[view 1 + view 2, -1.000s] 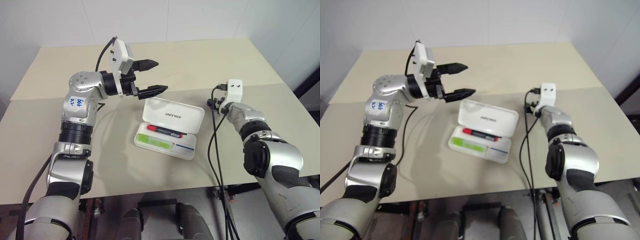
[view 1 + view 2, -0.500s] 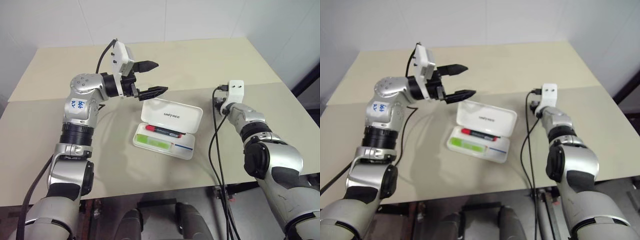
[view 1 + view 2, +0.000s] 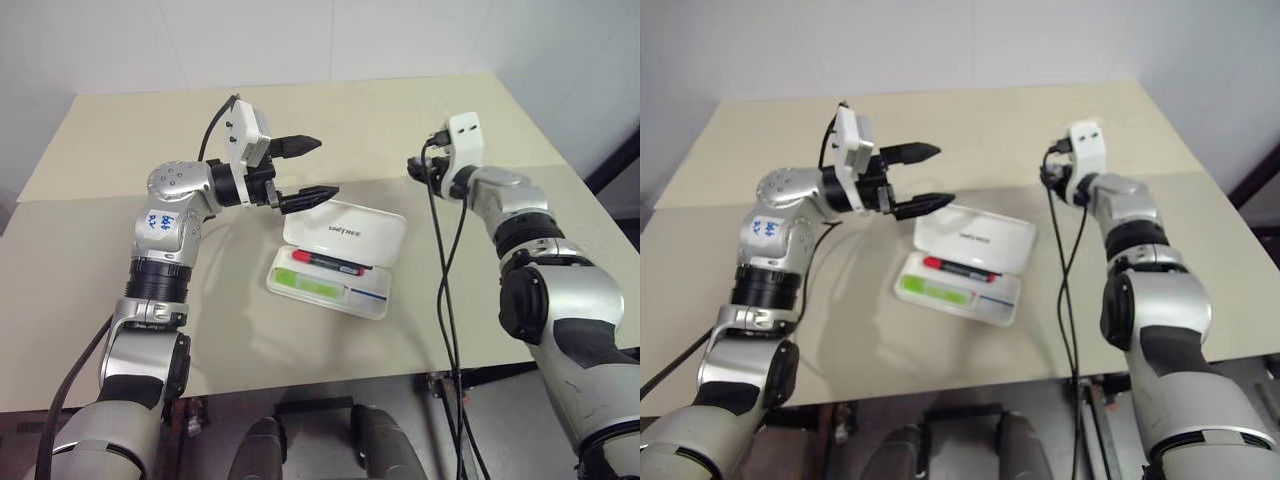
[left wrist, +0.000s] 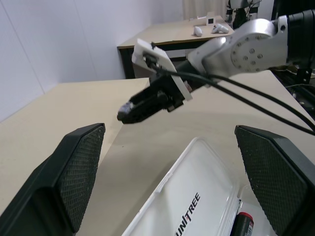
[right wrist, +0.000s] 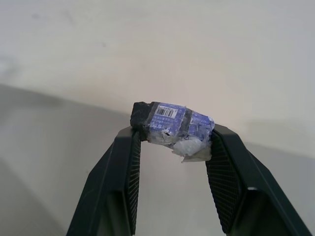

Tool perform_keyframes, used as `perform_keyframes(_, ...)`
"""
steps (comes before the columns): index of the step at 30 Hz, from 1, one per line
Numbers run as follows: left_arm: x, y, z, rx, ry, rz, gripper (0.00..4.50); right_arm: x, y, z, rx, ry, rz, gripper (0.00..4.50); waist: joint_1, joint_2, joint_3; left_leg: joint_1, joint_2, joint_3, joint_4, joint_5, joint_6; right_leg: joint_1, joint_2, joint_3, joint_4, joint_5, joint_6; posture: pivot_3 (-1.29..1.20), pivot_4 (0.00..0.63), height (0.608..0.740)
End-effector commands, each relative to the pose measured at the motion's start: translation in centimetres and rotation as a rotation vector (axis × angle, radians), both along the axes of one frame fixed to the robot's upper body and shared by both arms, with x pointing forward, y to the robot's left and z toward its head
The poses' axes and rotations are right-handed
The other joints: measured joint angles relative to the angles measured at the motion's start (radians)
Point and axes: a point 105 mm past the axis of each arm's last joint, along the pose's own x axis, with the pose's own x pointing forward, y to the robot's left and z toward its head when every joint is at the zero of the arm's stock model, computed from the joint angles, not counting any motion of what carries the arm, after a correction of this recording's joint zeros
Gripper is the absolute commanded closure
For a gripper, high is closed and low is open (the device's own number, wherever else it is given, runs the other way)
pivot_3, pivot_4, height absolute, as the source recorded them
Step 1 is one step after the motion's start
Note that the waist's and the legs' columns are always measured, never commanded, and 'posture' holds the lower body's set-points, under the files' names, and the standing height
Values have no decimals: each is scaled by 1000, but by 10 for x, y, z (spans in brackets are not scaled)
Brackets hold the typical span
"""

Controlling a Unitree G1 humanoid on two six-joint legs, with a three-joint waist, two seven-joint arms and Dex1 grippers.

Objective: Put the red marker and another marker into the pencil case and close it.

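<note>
White hard plastic: the pencil case (image 3: 338, 258) lies open at frame centre on the beige table (image 3: 90, 250), lid propped up toward the rear with the dark lettering visible. Inside the tray, the red marker (image 3: 328, 262) lies along the rear edge, red cap toward the left. The lime-green marker (image 3: 305, 284) lies just in front of it, at the tray's left end.

Left gripper (image 3: 305, 170) hangs above the table, upper left of centre, just above the lid's left corner; fingers spread wide apart, nothing between them.

Right gripper (image 5: 171, 142) is raised in the upper right of frame, well apart from the case. Its fingers are clamped on a small dark block with a blue barcode label (image 5: 172, 124) and torn white wrapping.
</note>
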Motion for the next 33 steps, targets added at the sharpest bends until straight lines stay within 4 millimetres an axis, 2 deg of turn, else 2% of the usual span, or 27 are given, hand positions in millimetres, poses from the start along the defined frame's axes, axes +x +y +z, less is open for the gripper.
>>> perform_keyframes(1, -8, -2, 10, -33, -56, -39, 0, -6, -2, 61, 23, -149, 41, 2919, 0, 0, 0, 0, 0, 0, 0, 0, 0, 0, 0, 0, 0, 0, 0, 0, 150, 740)
perform_keyframes(4, -7, -2, 9, -48, -62, -41, 0, -21, 2, 83, 79, -196, 41, 2919, 3, 0, 0, -1, 0, 0, 0, 0, 0, -1, 0, 0, 0, 0, 0, 0, 150, 740)
perform_keyframes(7, -7, -4, 8, -61, -67, -46, 0, -51, 11, 94, 108, -259, 39, 2919, 8, 0, 0, -2, 1, -1, -1, 0, 0, -2, 0, -1, 1, -1, 0, 0, 150, 740)
perform_keyframes(11, -5, -8, 4, -76, -62, -57, 0, -108, 38, 84, 112, -255, 105, 2919, 17, 0, 0, -3, 0, -1, -1, 0, 0, -4, 0, -1, 2, -1, 0, 0, 150, 740)
perform_keyframes(14, -5, -12, 2, -82, -55, -82, 0, -132, 50, 76, 152, -227, 119, 2919, 22, 0, 0, -5, 0, 0, 2, 0, 0, -8, 0, 1, 5, -2, 0, 0, 150, 740)
perform_keyframes(17, -6, -14, 0, -76, -51, -106, 0, -146, 58, 72, 165, -217, 125, 2919, 28, 0, 0, -4, 0, 0, 3, 0, 0, -8, 0, 1, 5, -1, -2, 0, 150, 740)
perform_keyframes(21, -12, -14, -9, -52, -31, -162, 0, -173, 69, 44, 134, -158, 166, 2919, 31, -1, -1, -2, 0, -1, 3, 1, 1, -5, 0, 0, 4, -1, -3, 0, 150, 740)
perform_keyframes(25, -18, -14, -16, -47, -31, -193, 0, -197, 73, 24, 127, -123, 189, 2919, 27, -1, -1, -3, 0, -1, 2, 1, 1, -6, 0, 0, 3, -1, -2, 0, 150, 740)
perform_keyframes(29, -27, -12, -26, -36, -22, -242, 0, -210, 70, -2, 100, -37, 157, 2919, 28, -1, -1, -2, 0, -2, 1, 0, 2, -6, 1, 0, 3, -1, -3, 0, 150, 740)
perform_keyframes(33, -38, -8, -34, -28, -9, -307, 0, -213, 68, -32, 80, 64, 77, 2919, 27, -1, -1, -3, 0, -2, 1, 0, 2, -6, 1, -1, 3, -2, -4, 0, 150, 740)
